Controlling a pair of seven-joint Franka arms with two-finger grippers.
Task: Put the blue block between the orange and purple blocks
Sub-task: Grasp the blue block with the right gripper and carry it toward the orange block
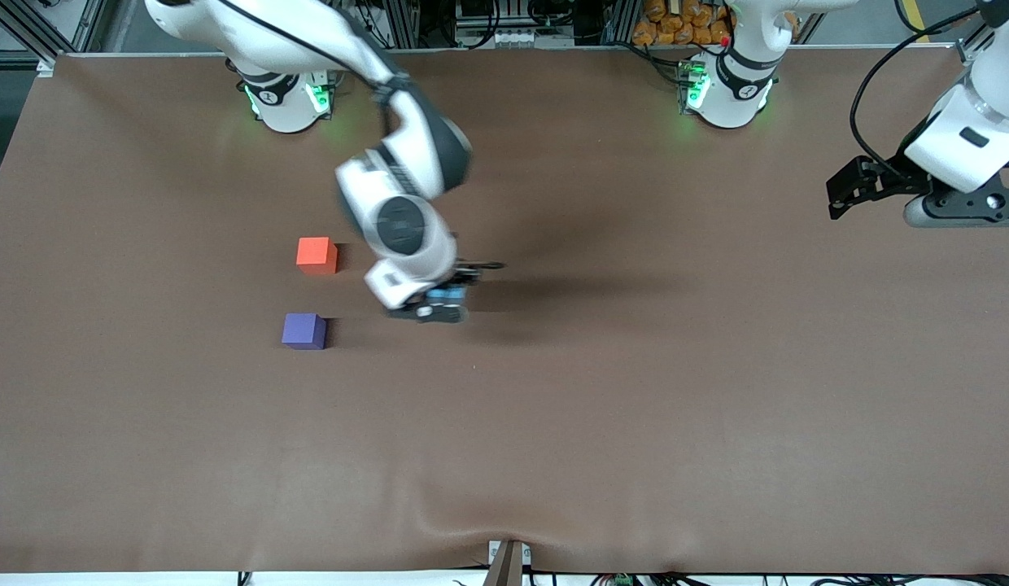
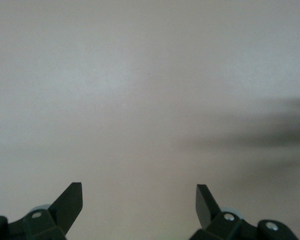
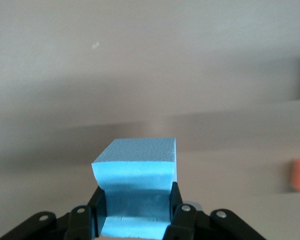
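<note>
Blue block (image 3: pixel 135 172) sits clamped between the fingers of my right hand (image 1: pixel 442 303), which hangs over the tabletop (image 1: pixel 635 391) a little toward the left arm's end from the other two cubes. Sweeping the front view from its left edge, I first meet the orange block (image 1: pixel 316 254) and, at about its six o'clock and nearer the front camera, the purple block (image 1: pixel 303 330), the two standing apart on the tabletop. Next comes the right hand with the blue block, roughly at the purple block's two o'clock and the orange block's four o'clock. Last, at the left arm's end of the tabletop, my left hand (image 1: pixel 848 189) waits in the air, fingers (image 2: pixel 70 202) spread wide with nothing between them.
</note>
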